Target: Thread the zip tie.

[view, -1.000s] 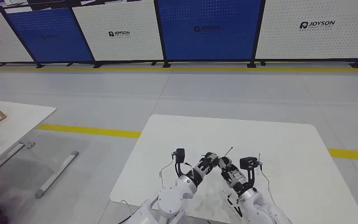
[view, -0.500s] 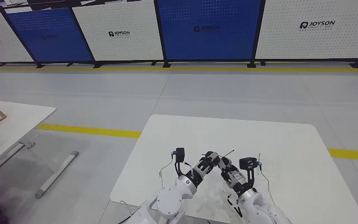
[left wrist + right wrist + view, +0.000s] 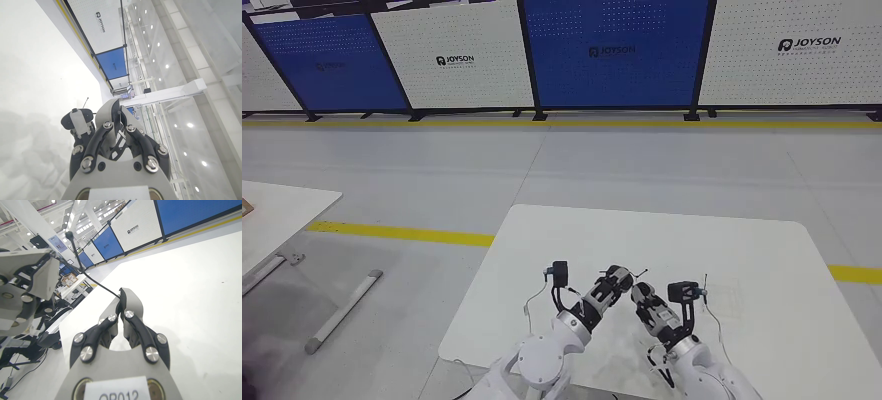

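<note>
A thin black zip tie (image 3: 98, 282) is stretched between my two grippers above the near part of the white table (image 3: 722, 250). My right gripper (image 3: 121, 295) is shut on one end of it. From there the strip runs to a bend, where one part rises to a small knob end (image 3: 68, 235) and another part leads to my left gripper (image 3: 48, 255). My left gripper (image 3: 120, 110) is shut on the strip (image 3: 119, 118), seen edge-on between its pads. From above, the left gripper (image 3: 620, 277) and right gripper (image 3: 640, 293) sit almost touching, with the tie's tip (image 3: 642, 271) poking out.
The right arm's black wrist camera (image 3: 77, 118) sits close beside my right gripper. The table stretches bare to its far edge (image 3: 662, 212). Another white table (image 3: 282, 215) stands off to the left, and blue and white partition panels (image 3: 612, 55) line the back.
The left gripper has risen slightly and the right has barely moved, both still holding the tie. The tie's free tip sticks out less than before.
</note>
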{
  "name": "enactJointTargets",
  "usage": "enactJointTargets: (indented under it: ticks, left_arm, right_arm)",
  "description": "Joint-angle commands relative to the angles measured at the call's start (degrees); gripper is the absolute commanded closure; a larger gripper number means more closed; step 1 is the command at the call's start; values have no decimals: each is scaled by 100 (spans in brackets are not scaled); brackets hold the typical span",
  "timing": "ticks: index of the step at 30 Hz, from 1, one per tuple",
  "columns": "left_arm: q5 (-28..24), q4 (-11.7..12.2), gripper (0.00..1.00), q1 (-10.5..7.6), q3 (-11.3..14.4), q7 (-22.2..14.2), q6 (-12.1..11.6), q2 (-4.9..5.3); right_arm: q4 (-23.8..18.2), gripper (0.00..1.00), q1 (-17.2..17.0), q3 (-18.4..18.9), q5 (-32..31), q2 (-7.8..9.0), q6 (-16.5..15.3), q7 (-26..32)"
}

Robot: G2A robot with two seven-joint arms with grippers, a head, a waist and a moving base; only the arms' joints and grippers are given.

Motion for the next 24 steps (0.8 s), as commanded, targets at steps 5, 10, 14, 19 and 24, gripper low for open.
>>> enactJointTargets:
  ticks: [5,10,14,19,24]
  left_arm:
    - [-35,-53,100,21,-42,-19,-58,5]
    - [-32,-125,100,71,-54,-58,-100,12]
    - [0,-192,100,114,-60,-78,-136,19]
    - [39,-257,100,155,-70,-98,-157,28]
    - [67,-298,100,169,-66,-87,-165,30]
  right_arm:
    - [58,100,56,-55,-3,-14,28,7]
    - [70,100,71,-69,-4,-19,41,5]
    - [83,100,82,-77,2,-22,48,15]
    - [91,100,88,-82,19,-25,32,-8]
    - [103,100,94,-83,33,-25,6,-7]
